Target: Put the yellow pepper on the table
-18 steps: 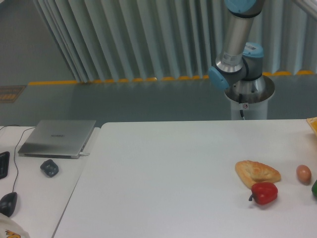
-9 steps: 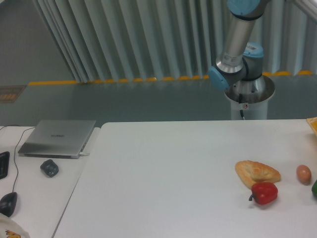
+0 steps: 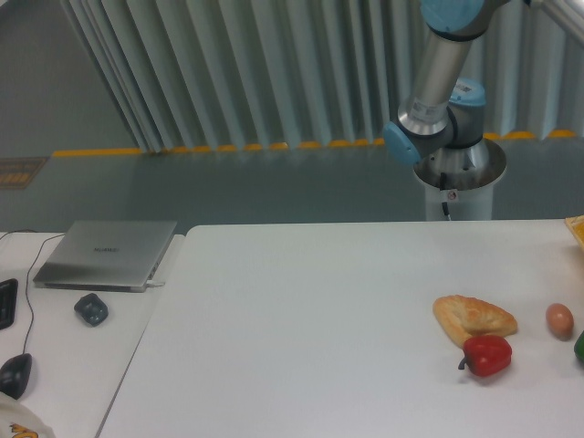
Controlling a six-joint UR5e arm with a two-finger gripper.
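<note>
The white table [image 3: 301, 310] fills the lower middle and right of the camera view. No whole yellow pepper shows. A small yellow-orange sliver [image 3: 576, 228] is cut off by the right edge at the table's far side, and I cannot tell what it is. Only the arm's base and lower links [image 3: 436, 100] show behind the table at the upper right. The gripper is out of view.
A piece of bread [image 3: 473, 316], a red pepper [image 3: 486, 355] and a brown egg [image 3: 559, 319] lie at the table's right. A green thing [image 3: 579, 346] is cut off by the right edge. A narrower desk on the left holds a closed laptop [image 3: 107, 253] and a mouse [image 3: 15, 374].
The arm's upper link has swung slightly to the right. Nothing on the table has moved.
</note>
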